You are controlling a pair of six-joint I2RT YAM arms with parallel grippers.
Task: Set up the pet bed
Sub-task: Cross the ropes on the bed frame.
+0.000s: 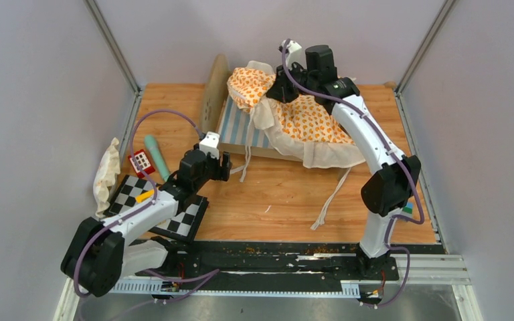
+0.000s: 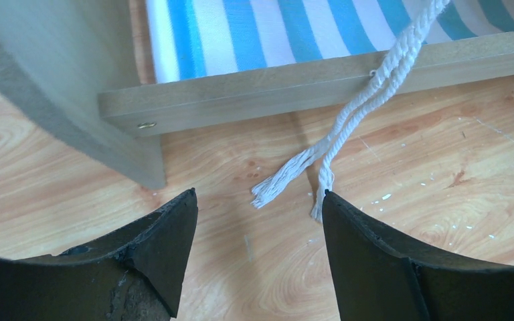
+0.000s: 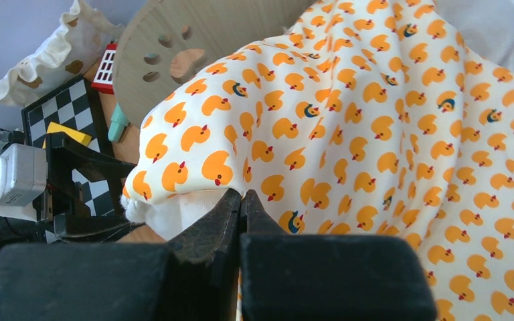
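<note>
The pet bed (image 1: 237, 127) sits on the desk (image 1: 288, 194) just ahead of my left pincer (image 2: 258, 207), its jaws apart. My right pincer (image 3: 241, 197) is clamped on the duck-print cushion (image 1: 308, 120) draped over the bed. A white tie cord (image 2: 375, 87) trails toward the left pincer.

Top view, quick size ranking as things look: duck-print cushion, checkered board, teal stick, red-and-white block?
1. duck-print cushion: clearly largest.
2. checkered board: partly covered, but still second.
3. teal stick and red-and-white block: the stick is longer and the block squarer. They look about alike in area, so I won't rank them.
</note>
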